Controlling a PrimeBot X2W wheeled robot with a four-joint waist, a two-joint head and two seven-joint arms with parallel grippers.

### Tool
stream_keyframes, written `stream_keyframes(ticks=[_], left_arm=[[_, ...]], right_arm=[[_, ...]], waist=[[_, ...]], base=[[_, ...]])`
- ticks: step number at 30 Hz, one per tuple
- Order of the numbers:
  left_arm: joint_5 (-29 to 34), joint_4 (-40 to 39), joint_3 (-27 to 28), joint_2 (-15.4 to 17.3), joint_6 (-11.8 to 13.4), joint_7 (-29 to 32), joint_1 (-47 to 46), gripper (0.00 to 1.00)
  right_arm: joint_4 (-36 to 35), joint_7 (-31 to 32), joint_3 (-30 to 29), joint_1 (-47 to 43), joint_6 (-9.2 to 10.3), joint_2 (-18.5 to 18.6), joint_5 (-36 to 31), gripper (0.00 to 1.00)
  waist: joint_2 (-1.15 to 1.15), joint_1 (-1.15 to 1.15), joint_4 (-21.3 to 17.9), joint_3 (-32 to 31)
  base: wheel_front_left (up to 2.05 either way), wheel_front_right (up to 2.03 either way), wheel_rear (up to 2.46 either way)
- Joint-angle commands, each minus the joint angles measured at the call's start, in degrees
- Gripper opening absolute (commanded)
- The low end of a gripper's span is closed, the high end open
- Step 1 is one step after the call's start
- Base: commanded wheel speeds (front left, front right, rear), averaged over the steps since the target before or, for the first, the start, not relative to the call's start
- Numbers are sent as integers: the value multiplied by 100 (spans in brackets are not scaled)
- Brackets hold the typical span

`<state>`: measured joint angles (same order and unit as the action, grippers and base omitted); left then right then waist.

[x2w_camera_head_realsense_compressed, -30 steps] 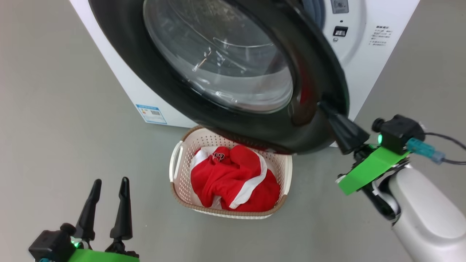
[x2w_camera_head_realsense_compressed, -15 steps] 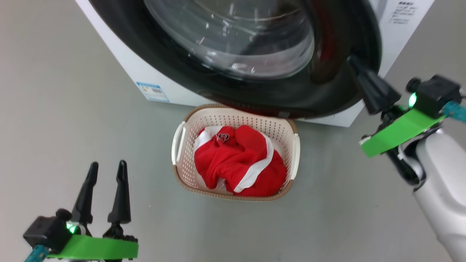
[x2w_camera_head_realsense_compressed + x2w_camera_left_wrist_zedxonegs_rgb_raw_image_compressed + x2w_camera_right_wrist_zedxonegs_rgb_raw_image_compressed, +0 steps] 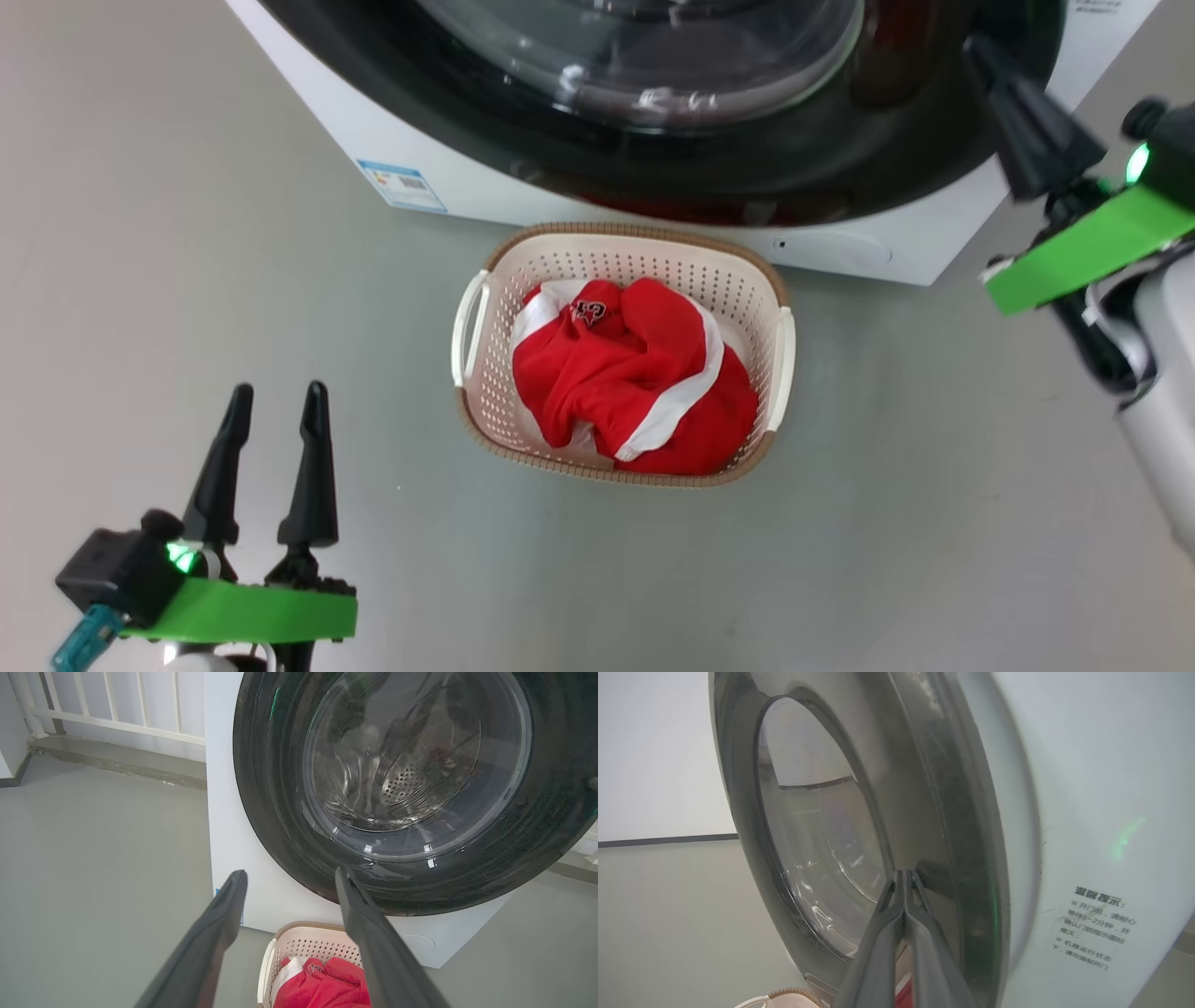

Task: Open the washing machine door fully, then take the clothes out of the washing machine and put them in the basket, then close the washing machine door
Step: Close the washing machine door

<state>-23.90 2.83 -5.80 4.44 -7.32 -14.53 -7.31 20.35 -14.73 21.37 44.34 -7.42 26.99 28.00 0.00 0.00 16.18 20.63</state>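
Right gripper (image 3: 903, 873) stretched forward, fingers clenched together, tips on the rim of the washing machine door (image 3: 840, 140); left gripper (image 3: 279, 387) held low, well off the door, fingers released

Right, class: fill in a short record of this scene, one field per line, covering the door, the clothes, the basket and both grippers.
washing machine door: swung against the front of the washing machine; whether it is latched cannot be told
clothes: red and white, bunched inside the basket
basket: on the floor, just in front of the machine
left gripper: open, empty, to the left of the basket
right gripper: fingers shut together, tips at the door's black ring near its edge
step in hand: closing the door
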Motion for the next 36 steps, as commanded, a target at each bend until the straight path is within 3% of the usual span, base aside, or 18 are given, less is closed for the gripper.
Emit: stream_keyframes(ticks=[1,11,26,31,32,33,36], left_arm=[[-15,-179,176,129,-16,-47,-181,100],[14,-202,209,112,-16,-47,-269,100],[41,-145,193,103,-17,-47,-257,100],[50,-97,192,127,-17,-47,-201,100],[51,-92,193,136,-17,-47,-186,100],[53,-88,192,147,-17,-47,-170,100],[56,-72,173,180,-17,-47,-126,100]], right_arm=[[-61,-27,14,187,-7,92,74,0],[171,-27,-495,752,-7,18,-131,0],[252,-27,-470,641,-7,-130,-194,0],[161,-27,-488,328,-7,-209,-185,39],[140,-27,-492,256,-7,-227,-187,57],[132,-27,-495,182,-7,-247,-184,100],[126,-27,-502,-17,-7,-298,-166,100]], waist=[[0,0,54,139],[0,0,83,348],[0,0,88,169],[0,0,63,-27],[0,0,52,-77],[0,0,38,-127],[0,0,-4,-275]], base=[[0,0,0],[0,0,0],[0,0,0],[0,0,0],[0,0,0],[0,0,0],[0,0,0]])
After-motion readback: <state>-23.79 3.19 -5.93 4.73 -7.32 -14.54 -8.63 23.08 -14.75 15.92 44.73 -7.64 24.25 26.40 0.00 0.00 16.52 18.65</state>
